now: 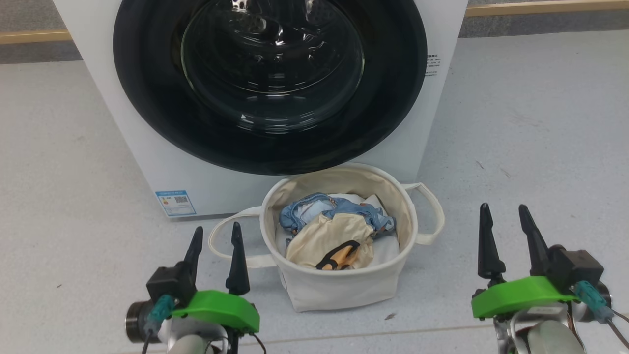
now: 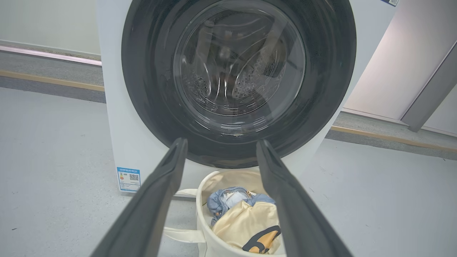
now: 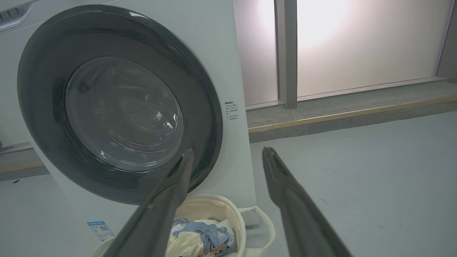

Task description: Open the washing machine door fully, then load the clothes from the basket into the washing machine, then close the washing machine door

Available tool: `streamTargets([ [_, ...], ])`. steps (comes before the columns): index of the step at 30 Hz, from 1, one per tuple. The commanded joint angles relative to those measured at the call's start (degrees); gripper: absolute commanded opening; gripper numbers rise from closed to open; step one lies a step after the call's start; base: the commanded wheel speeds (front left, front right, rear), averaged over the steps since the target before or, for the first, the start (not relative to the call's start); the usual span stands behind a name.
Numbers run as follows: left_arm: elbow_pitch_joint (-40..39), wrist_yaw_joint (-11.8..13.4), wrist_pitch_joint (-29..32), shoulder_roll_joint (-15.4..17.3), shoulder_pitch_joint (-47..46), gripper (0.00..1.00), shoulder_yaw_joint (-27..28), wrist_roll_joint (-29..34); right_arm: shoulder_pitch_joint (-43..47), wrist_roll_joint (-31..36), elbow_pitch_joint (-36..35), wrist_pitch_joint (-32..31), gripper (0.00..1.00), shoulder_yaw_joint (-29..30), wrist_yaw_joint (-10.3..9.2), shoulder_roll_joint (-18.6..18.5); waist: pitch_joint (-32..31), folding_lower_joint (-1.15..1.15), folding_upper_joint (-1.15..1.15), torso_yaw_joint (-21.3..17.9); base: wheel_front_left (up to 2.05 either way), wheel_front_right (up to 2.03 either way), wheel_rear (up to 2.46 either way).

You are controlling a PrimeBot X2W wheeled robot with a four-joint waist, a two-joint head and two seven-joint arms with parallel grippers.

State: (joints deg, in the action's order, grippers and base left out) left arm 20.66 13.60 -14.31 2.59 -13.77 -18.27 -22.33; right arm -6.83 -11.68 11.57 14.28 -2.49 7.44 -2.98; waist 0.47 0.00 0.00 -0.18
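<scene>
Head view: the left claw (image 1: 217,227) and the right claw (image 1: 504,206) are both hovering low over the grey floor (image 1: 540,123), each with its two dark fingers spread wide and gripping nothing. The basket (image 1: 339,290) is sitting on the floor between the two claws, just beside the left claw's fingertips and well apart from the right claw. The clothes (image 1: 339,231) are lying heaped inside it: a light blue garment (image 1: 373,214) on the side far from the claws and a cream garment (image 1: 322,241) with black-and-orange print nearer to them, over a plain white sheet (image 1: 388,248). Beyond both sets of fingertips the washing machine (image 1: 147,167) is standing, and the washing machine door (image 1: 147,98) is lying shut against its front, directly behind the basket. Left wrist view: the left claw's fingers are framing the door's lower rim and the basket's rim, and the glass is letting the perforated steel drum (image 2: 246,85) show through more plainly than from the head. Right wrist view: the right claw is pointing past the machine's right edge, with the door off to the left of its fingers. Here a strip of control panel (image 3: 14,14) at the machine's top corner, the printed text (image 3: 231,111) beside the door and a bright pale wall (image 3: 357,46) are coming into sight.
</scene>
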Motion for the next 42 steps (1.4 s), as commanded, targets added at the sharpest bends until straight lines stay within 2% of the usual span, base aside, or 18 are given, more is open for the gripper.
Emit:
streamTargets([
  [1,-1.8,0.2,-0.7,0.3,-2.7,1.00,2.0,0.0,-1.9,-0.2,-1.9,0.7,1.00,-1.1,0.05,0.1,0.0,0.00,0.00,0.0,0.00,0.00,0.00],
  [3,-2.0,0.0,-0.7,0.3,-2.7,1.00,2.7,-2.3,-2.1,0.3,-2.1,0.7,1.00,-1.1,0.05,0.1,0.0,0.00,0.00,0.1,0.00,0.00,0.00],
  [10,-1.1,-0.3,-0.7,0.3,-2.7,1.00,2.9,-3.7,-2.0,1.4,-2.1,0.7,1.00,-1.2,0.05,0.1,-0.1,0.00,0.00,0.1,0.00,0.00,0.00],
  [21,3.5,0.0,-0.7,0.3,-3.7,1.00,0.5,-2.4,-1.6,1.8,-1.9,0.7,1.00,-1.4,0.05,0.1,-0.3,0.00,0.00,0.2,0.15,0.28,-0.43],
  [42,5.4,0.6,-0.7,0.3,-4.1,1.00,0.0,-1.3,-1.1,1.6,-2.0,0.7,1.00,-1.3,0.05,0.1,-0.5,0.00,0.00,0.6,1.11,1.11,-2.23],
])
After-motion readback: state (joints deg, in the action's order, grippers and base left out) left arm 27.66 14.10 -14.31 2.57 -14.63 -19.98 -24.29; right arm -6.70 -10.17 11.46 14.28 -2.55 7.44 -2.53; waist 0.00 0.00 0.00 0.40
